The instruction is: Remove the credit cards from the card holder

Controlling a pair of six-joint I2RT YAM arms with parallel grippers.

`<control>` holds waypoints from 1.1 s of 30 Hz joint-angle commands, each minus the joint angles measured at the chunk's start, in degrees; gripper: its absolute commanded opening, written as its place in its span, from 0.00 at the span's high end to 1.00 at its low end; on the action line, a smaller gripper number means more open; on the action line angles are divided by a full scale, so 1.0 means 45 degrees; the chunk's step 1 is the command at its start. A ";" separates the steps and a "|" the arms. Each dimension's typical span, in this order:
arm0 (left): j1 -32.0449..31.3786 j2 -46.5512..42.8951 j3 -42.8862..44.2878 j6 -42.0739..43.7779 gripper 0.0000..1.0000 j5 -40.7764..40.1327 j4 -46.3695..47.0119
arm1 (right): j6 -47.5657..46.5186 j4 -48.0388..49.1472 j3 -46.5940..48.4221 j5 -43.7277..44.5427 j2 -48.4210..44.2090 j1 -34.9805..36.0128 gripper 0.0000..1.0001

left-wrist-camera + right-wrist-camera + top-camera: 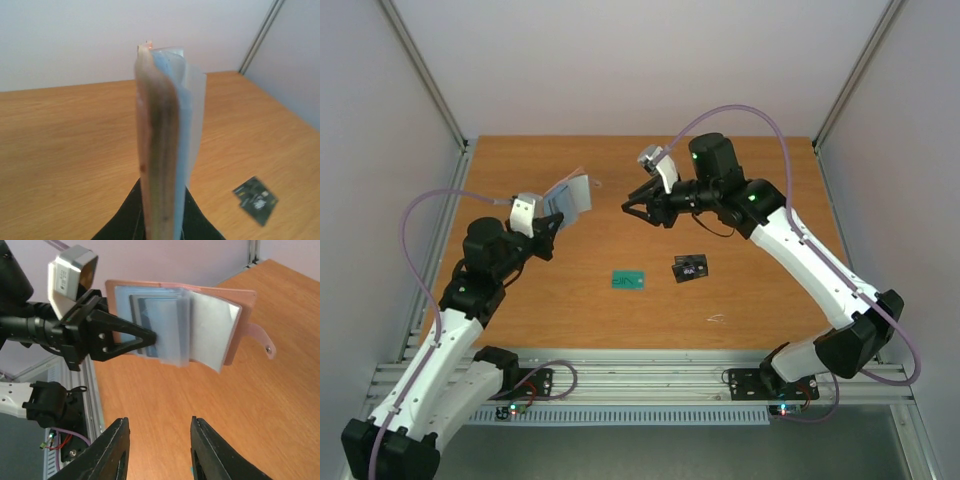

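Above table point(620, 325) — left tool point(554, 222) clamps card holder point(571, 196); right tool point(634, 210) agape.

Robot lab test cell. Left arm point(470, 290) and right arm point(810, 260) are bolted to an aluminium rail point(650, 378) at the edge of a bare wooden table point(570, 320). Plain grey panel walls point(620, 60) on metal frame posts point(425, 70) box it in. Purple cables point(406, 240) hang loose, exposed lit boards point(517, 407) at the bases.

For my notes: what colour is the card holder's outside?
The card holder is tan-pink outside; right wrist view shows it best.
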 commanded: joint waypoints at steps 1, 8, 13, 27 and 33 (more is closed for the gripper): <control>-0.0162 -0.0105 0.0676 0.3008 1.00 -0.1112 -0.0551 | 0.0065 0.0094 0.0633 0.1030 0.0232 0.1020 0.63; -0.0333 -0.0202 0.0256 -0.0341 1.00 0.2183 0.1215 | 0.3091 0.1905 0.1583 0.3211 0.1680 0.2173 0.46; -0.0323 -0.0201 0.0298 -0.0460 1.00 0.2203 0.1216 | 0.2921 0.1398 0.2331 0.4499 0.2547 0.2962 0.43; -0.0323 -0.0496 -0.0125 -0.2118 0.98 0.4672 0.3511 | 0.2712 0.2088 0.2110 0.4055 0.2855 0.2961 0.89; -0.0191 -0.0536 -0.0201 -0.3375 0.96 0.4079 0.3658 | 0.2476 0.2662 0.1151 0.1177 0.1963 0.1854 0.97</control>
